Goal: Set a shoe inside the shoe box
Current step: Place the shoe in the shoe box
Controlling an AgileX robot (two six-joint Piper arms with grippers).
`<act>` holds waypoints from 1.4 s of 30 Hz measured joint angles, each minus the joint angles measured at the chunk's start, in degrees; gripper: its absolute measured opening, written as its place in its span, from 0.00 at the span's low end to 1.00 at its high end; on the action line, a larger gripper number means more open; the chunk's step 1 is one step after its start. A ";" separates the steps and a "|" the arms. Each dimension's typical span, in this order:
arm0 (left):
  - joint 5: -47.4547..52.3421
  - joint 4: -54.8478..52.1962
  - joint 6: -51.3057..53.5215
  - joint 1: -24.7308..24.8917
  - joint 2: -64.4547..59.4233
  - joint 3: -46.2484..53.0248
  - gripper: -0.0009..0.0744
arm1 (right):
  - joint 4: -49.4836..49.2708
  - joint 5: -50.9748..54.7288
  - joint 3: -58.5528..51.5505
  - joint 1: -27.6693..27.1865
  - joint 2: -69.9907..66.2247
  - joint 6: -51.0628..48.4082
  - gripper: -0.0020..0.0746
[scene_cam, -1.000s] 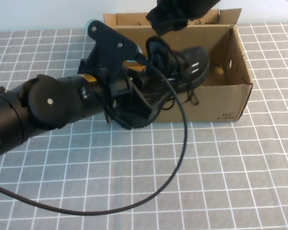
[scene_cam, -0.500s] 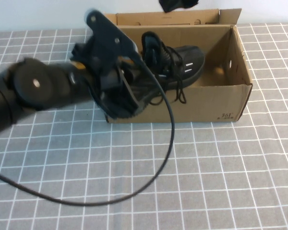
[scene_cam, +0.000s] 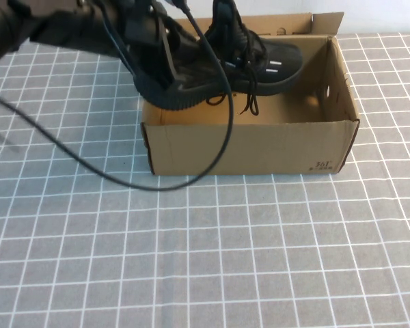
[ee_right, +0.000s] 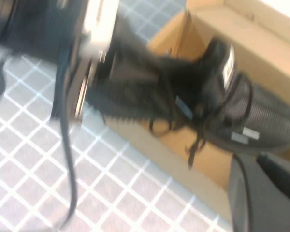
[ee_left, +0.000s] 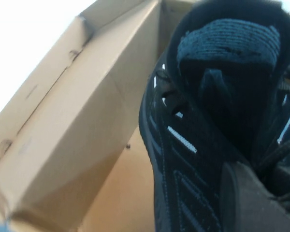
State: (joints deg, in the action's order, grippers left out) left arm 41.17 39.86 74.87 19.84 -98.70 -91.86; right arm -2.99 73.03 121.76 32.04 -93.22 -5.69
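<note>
The shoe [scene_cam: 256, 65] is black mesh w/ short pale dashes on its side, loose black laces & a black ridged sole. It hangs tilted over the open top of the shoe box [scene_cam: 260, 147], toe toward the robot's right, heel end at the left gripper [scene_cam: 165, 68].

Left gripper is clamped on the shoe's heel end; its black arm comes in from the top left of the high view w/ a thin black cable looping down over the box's front wall. In the left wrist view the shoe's knit collar & soft tongue fill most of the pic, box wall beside it.

The box is plain brown cardboard, a rectangle w/ upright flaps, a round hole in its right wall & small dark print on the front right corner. It sits on a gray table [scene_cam: 280, 260] w/ a white grid of squares.

Right gripper [ee_right: 268, 188] is above the box, not seen in the high view; fingers are together, holding nothing.
</note>
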 joint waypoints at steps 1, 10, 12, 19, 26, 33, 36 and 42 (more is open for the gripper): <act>1.76 1.80 2.39 -0.86 -1.69 -2.04 0.10 | 0.51 0.00 -1.95 0.00 1.04 0.36 0.03; 13.78 18.78 22.56 -6.93 -17.39 -16.46 0.10 | 4.74 0.00 -15.82 0.00 11.34 3.38 0.03; 13.89 19.80 23.61 -7.18 -20.60 -18.71 0.10 | 4.74 0.00 -17.02 0.00 12.60 3.63 0.03; 15.74 20.19 24.61 -7.32 -29.45 -26.35 0.10 | 4.74 0.10 -17.89 0.00 14.56 3.77 0.03; 16.13 20.66 25.22 -7.32 -35.54 -32.50 0.10 | 4.83 0.10 -17.90 0.00 14.58 3.86 0.02; 16.34 22.79 28.51 -7.32 -39.09 -35.05 0.10 | 4.87 0.10 -17.90 0.00 14.58 3.86 0.02; 16.34 22.99 29.62 -7.32 -39.44 -35.07 0.10 | 4.87 0.10 -17.90 0.00 14.58 3.86 0.02; 17.40 22.85 30.33 -7.32 -40.33 -35.17 0.10 | 4.87 0.10 -17.90 0.00 14.58 3.86 0.02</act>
State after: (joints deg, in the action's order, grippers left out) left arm 58.58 62.71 105.20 12.52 -139.03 -127.03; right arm 1.88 73.13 103.86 32.04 -78.63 -1.83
